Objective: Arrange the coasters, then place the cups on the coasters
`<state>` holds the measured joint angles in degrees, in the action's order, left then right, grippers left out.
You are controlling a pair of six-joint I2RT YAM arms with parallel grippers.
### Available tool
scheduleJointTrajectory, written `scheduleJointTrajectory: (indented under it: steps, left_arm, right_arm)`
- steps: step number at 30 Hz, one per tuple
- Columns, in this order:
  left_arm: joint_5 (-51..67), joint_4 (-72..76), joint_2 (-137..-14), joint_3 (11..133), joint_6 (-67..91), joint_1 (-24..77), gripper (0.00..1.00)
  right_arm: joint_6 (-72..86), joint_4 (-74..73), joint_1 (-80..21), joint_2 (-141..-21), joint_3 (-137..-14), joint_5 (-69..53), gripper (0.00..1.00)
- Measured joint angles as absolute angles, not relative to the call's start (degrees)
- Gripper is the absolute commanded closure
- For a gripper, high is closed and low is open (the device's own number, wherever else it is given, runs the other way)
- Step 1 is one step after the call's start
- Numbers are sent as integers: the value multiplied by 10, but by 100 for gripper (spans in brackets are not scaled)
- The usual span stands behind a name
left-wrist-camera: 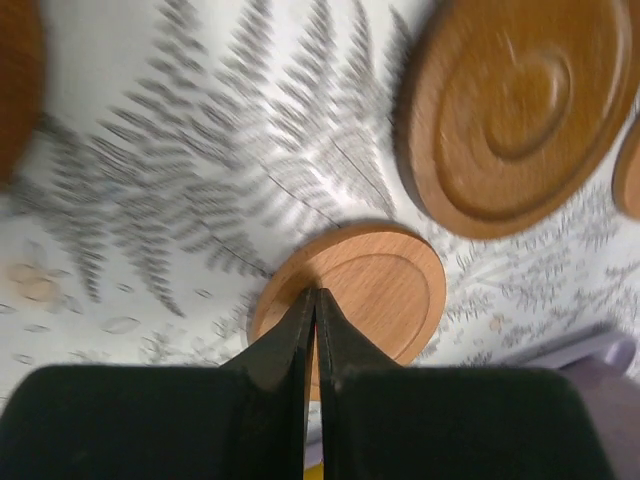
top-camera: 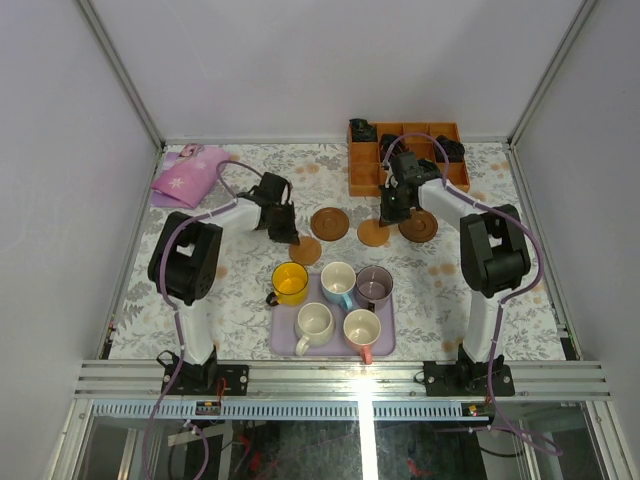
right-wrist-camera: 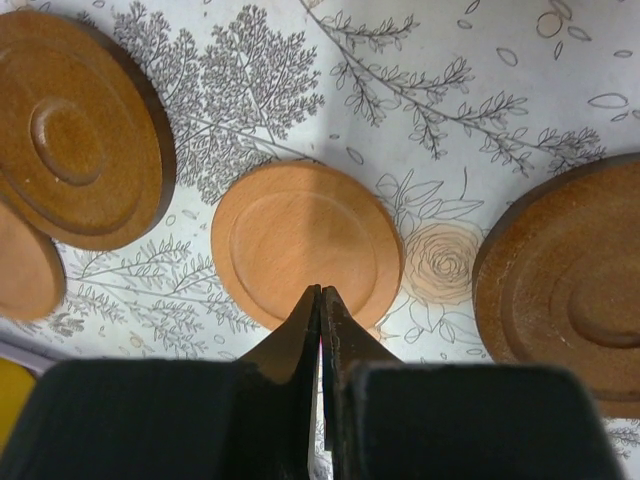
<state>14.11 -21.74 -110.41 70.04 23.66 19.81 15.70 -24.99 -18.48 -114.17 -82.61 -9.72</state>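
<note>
Cups (top-camera: 314, 322): five, grouped on the lavender tray (top-camera: 285, 345), nearest the arm bases.
Left jaws: pressed together, empty, tips over the near rim of a tan coaster (left-wrist-camera: 375, 285) just beyond the tray.
Right jaws: pressed together, empty, second tan coaster (right-wrist-camera: 300, 235) straight ahead, between two dark grooved coasters (right-wrist-camera: 70, 140).
Hidden: likely fifth coaster (left-wrist-camera: 15, 90), cut off at the left wrist view's edge. I cannot tell whether the tips touch the wood.
</note>
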Motion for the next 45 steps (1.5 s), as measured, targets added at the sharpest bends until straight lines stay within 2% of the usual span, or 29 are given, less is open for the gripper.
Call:
scheduleJointTrajectory:
  steps: [6, 18, 29, 45]
  left_arm:
    - [121, -214, -1142, 753, 250, 154, 100]
    - [100, -209, -1208, 847, 259, 137, 100]
    - [108, -204, -1227, 870, 266, 123, 100]
    - [129, -190, -1227, 863, 266, 122, 100]
  right_arm:
    - [157, -250, -185, -1130, -804, -108, 100]
    - [159, -254, -185, -1142, -798, -122, 100]
    - [167, -253, -185, -1171, -816, -138, 100]
    - [166, -250, -185, -1250, -930, -140, 100]
